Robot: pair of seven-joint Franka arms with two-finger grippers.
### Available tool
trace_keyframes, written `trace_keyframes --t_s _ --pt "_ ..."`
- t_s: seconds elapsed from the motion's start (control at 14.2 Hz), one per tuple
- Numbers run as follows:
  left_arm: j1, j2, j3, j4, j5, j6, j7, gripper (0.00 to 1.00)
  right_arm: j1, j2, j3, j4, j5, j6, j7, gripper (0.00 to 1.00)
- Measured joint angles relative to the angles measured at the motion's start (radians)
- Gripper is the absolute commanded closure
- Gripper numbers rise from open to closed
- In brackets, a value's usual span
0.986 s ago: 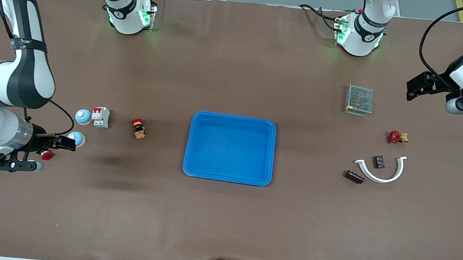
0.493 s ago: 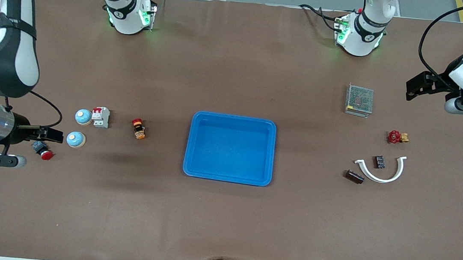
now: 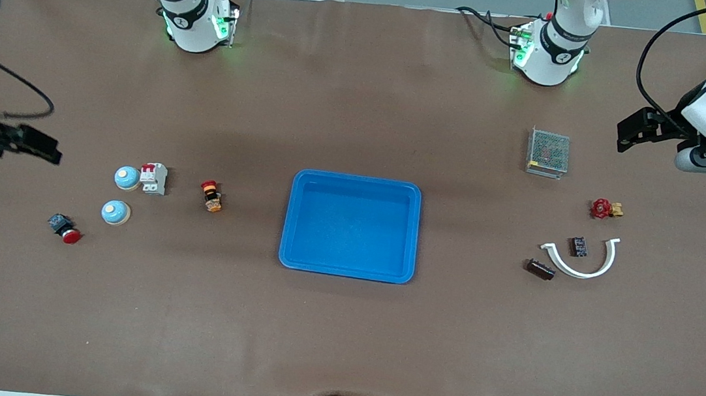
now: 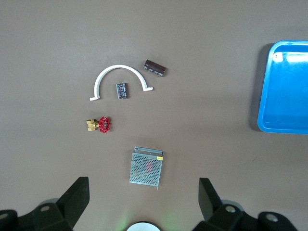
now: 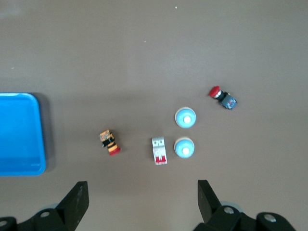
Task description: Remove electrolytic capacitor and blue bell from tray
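Two bells (image 3: pixel 127 178) (image 3: pixel 115 212), one capacitor (image 3: pixel 541 269), one blue tray (image 3: pixel 346 271), two push buttons (image 3: pixel 211 196) (image 3: pixel 65 229).

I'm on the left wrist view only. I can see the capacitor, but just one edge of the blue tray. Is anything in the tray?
Observer: No. In the front view the blue tray holds nothing.
Operator: Where are the bells? None show in my view.
Observer: There are two blue bells toward the right arm's end of the table. One bell sits right beside a white breaker, and the other bell lies nearer to the front camera.
Operator: Is the right arm on one of them?
Observer: No. The right gripper is open and holds nothing. It is over bare table at the right arm's end, not over either bell.
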Motion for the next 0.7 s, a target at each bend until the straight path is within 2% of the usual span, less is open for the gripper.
trace_keyframes --t_s 0.7 --pt "-0.002 -0.045 -0.002 -0.048 0.000 -0.008 0.000 0.00 -0.001 -0.276 -0.003 -0.214 0.002 -0.016 0.002 0.00"
